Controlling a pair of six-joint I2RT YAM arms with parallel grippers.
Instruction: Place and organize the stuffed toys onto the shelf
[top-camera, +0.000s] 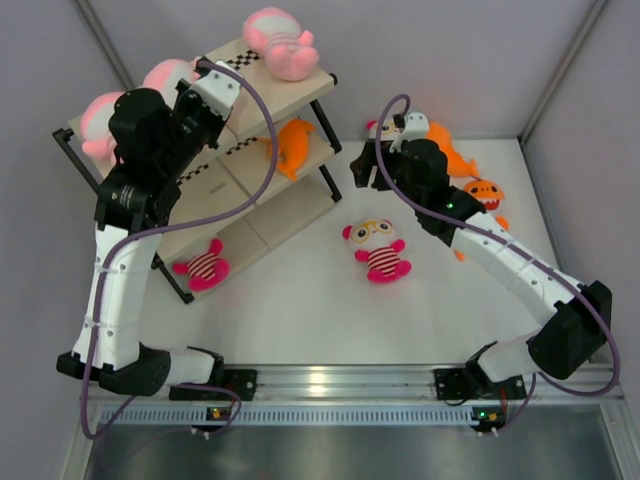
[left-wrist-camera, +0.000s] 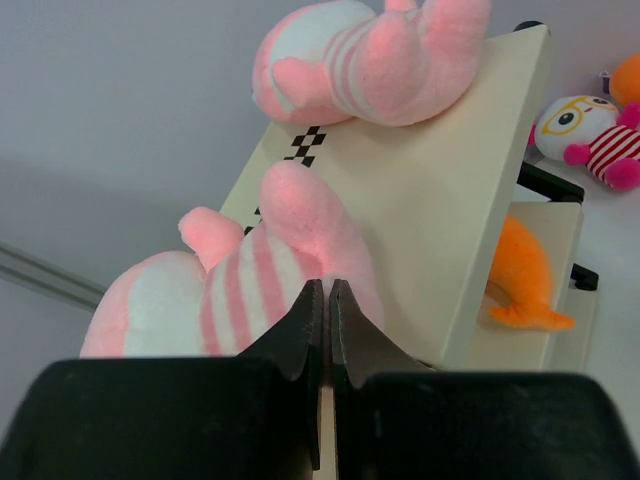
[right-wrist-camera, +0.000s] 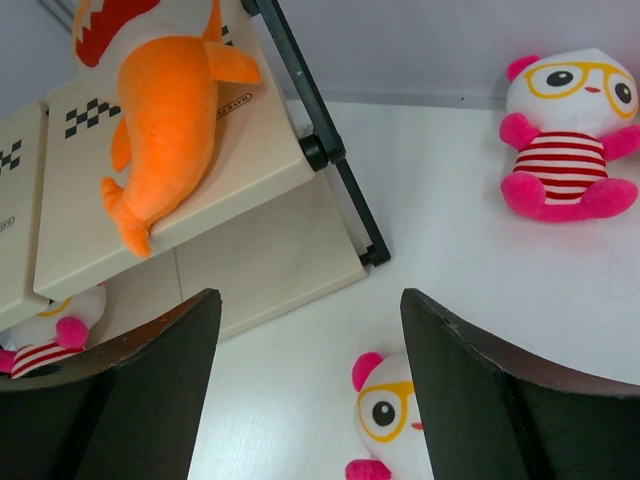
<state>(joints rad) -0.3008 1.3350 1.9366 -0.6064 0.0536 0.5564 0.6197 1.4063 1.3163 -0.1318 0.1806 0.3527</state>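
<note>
On the white counter (top-camera: 300, 310), the first doll (top-camera: 378, 250) lies closest to the arms. It is on its back, with its head pointing away and its feet toward the arms. The second doll (top-camera: 203, 266) is on the bottom board of the shelf (top-camera: 295, 92), with its head tucked under the board above. The shelf runs long from near left to far right.

The right tool (right-wrist-camera: 310, 300) hangs wide open with nothing in it, above the third doll (right-wrist-camera: 385, 420), whose face looks up. By the right arm, the near shark (top-camera: 485, 192) lies face up, showing its teeth. The far shark (top-camera: 452, 152) is partly hidden.

The orange fish (right-wrist-camera: 160, 110) lies crosswise on the middle board, with its tail toward the front edge. A small label (right-wrist-camera: 232, 100) next to it is too tiny to read.

Up on the top board, the left tool (left-wrist-camera: 325, 290) is clenched tight on nothing, close by the middle pink toy (left-wrist-camera: 250, 290). The far pink toy (left-wrist-camera: 370, 60) lies crosswise at the far end, beyond a checkered strip (left-wrist-camera: 305, 145). Another pink toy (top-camera: 98, 118) peeks out at the left end.
</note>
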